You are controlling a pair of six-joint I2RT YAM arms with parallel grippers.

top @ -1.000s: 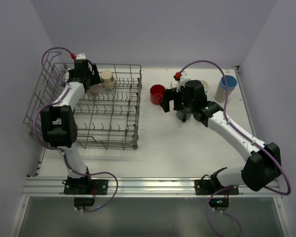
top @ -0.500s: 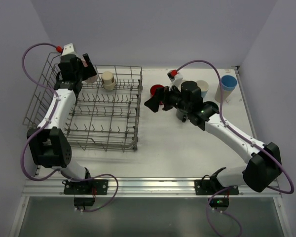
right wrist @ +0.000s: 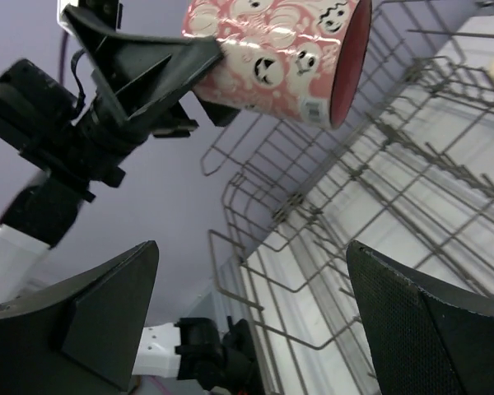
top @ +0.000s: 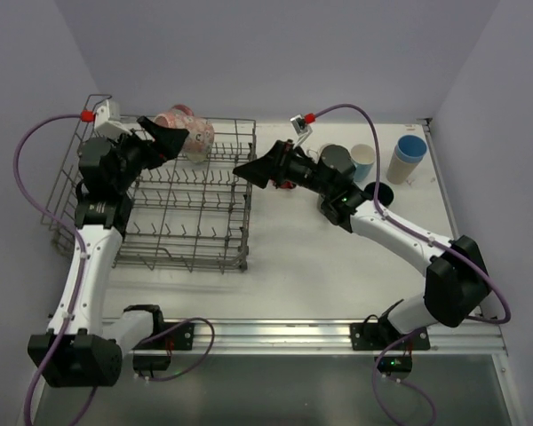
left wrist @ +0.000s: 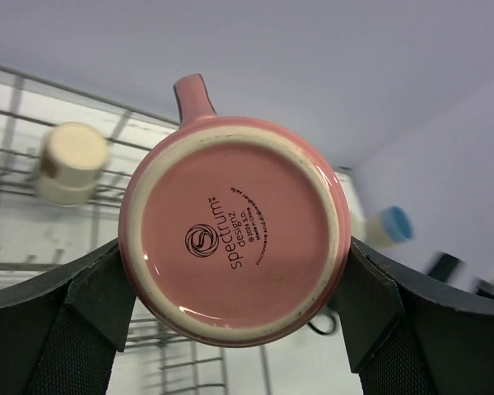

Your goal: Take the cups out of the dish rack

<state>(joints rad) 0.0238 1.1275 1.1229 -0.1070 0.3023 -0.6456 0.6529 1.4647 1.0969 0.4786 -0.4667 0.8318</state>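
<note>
My left gripper [top: 171, 139] is shut on a pink patterned mug [top: 186, 130] and holds it on its side above the far end of the grey wire dish rack [top: 186, 232]. In the left wrist view the mug's pink base [left wrist: 235, 234] fills the space between the fingers [left wrist: 95, 300]. A cream cup [left wrist: 70, 162] stands in the rack below it. My right gripper [top: 250, 173] is open and empty at the rack's right edge, pointing left. Its view shows the mug [right wrist: 280, 45], the left gripper [right wrist: 148, 66] and the rack [right wrist: 329, 214].
On the table right of the rack stand a grey cup [top: 336, 160], a cream cup with a teal inside [top: 364, 158], a light blue cup [top: 410, 153] and a dark teal cup [top: 383, 193]. A red cup [top: 289, 185] is mostly hidden behind the right arm.
My left gripper has risen out of the rack with the pink mug and tipped it sideways. My right gripper has swung left from the cups to the rack's right edge.
</note>
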